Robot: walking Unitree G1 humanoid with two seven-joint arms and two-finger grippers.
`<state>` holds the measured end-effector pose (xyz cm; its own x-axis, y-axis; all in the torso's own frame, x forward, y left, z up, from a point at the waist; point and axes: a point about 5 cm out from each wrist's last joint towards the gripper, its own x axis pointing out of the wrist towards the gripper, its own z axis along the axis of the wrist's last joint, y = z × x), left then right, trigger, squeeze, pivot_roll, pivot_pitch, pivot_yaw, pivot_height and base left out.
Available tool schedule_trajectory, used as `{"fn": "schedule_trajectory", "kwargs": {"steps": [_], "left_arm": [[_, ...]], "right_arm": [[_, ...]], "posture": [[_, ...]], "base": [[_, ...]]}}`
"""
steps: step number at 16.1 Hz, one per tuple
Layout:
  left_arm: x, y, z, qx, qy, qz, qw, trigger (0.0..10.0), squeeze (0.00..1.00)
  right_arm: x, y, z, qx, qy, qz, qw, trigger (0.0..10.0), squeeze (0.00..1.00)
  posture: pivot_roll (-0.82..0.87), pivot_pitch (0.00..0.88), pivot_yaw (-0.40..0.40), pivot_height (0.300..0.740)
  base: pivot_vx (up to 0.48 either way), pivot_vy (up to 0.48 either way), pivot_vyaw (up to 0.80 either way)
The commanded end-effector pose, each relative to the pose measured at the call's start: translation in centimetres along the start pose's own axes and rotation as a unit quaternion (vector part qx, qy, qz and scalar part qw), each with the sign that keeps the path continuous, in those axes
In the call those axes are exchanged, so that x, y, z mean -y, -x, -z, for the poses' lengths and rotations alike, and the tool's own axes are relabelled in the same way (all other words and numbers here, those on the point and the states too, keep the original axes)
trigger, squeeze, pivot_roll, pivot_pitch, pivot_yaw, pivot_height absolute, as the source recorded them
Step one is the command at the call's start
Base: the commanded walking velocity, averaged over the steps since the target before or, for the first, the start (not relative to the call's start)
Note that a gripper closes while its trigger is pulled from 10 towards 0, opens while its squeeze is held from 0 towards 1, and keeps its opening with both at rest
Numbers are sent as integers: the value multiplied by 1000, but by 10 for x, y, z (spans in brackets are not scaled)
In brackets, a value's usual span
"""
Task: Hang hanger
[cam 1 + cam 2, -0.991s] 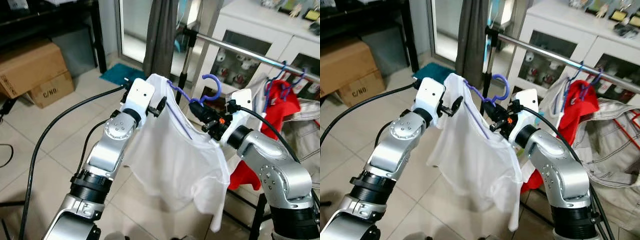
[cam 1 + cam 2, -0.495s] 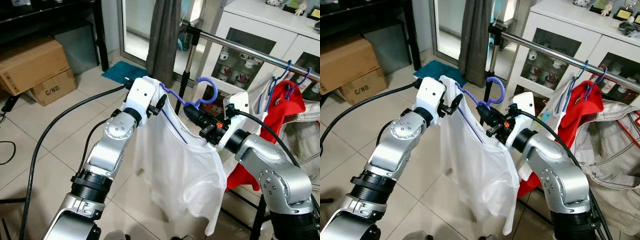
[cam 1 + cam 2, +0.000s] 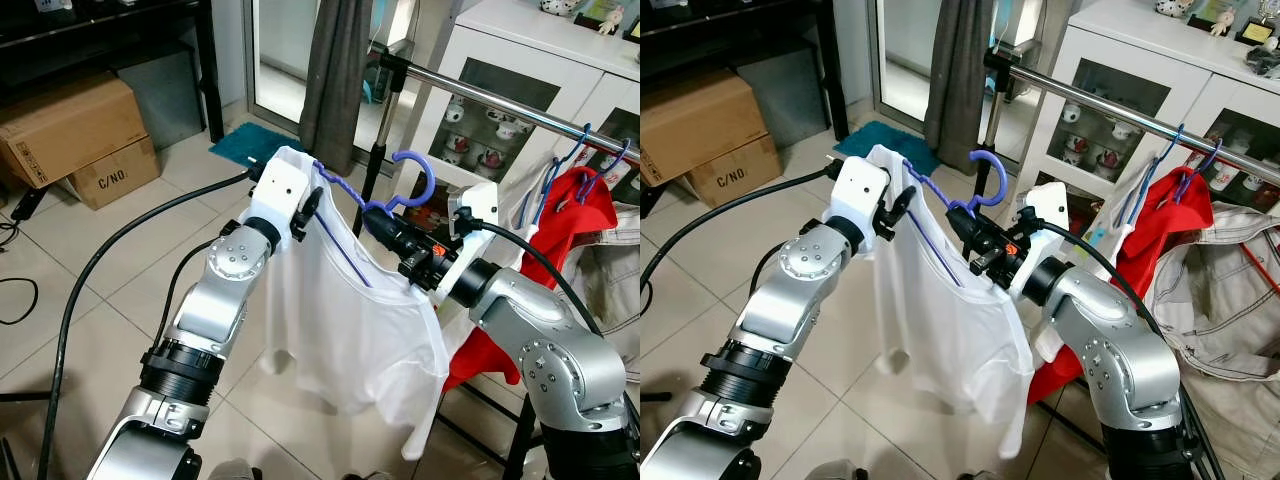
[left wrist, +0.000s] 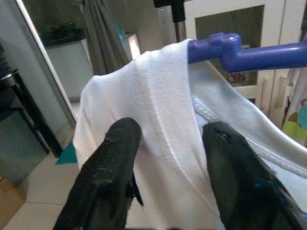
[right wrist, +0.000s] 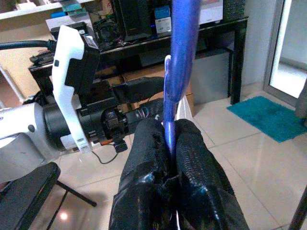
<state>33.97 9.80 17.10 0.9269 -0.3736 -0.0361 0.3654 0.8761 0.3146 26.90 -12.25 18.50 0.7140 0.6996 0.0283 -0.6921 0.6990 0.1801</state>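
A robot holds up a blue hanger (image 3: 385, 195) with a white shirt (image 3: 350, 320) draped on it, in front of a metal rail (image 3: 520, 105). The right gripper (image 5: 165, 139) has its two fingers pressed tight together around the hanger's neck, just below the hook, which stands upright, near the rail but not yet on it. The left gripper (image 4: 165, 139) is at the shirt's shoulder at one end of the hanger; its fingers (image 4: 117, 143) are spread apart with the white cloth lying between them, not squeezed. A red garment (image 3: 570, 215) hangs on the rail to the right, a dark curtain (image 3: 335, 70) hangs behind, and cardboard boxes (image 3: 75, 135) sit on the tiled floor (image 3: 90, 280) to the left.
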Motion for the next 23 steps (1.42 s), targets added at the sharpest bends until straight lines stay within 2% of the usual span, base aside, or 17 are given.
{"fn": "schedule_trajectory", "kwargs": {"steps": [1, 15, 20, 23], "left_arm": [[0, 0, 1, -3, -1, -3, 1000, 0, 0], [-1, -1, -2, 5, 8, -4, 1000, 0, 0], [-1, 0, -6, 23, 32, -3, 999, 0, 0], [-4, 2, -14, 46, 50, 2, 998, 0, 0]], "right_arm": [[-2, 3, -8, 17, 5, -12, 1000, 0, 0], [-1, 2, -8, 16, 6, -7, 1000, 0, 0], [0, 2, -7, 7, 13, -2, 1000, 0, 0], [5, 3, 0, -25, 36, 14, 999, 0, 0]], "posture": [[3, 0, -72, 740], [2, 0, -70, 740], [2, 0, -73, 740], [-1, 0, -72, 740]], "base": [[0, 0, 0], [0, 0, 0], [0, 0, 0], [0, 0, 0]]}}
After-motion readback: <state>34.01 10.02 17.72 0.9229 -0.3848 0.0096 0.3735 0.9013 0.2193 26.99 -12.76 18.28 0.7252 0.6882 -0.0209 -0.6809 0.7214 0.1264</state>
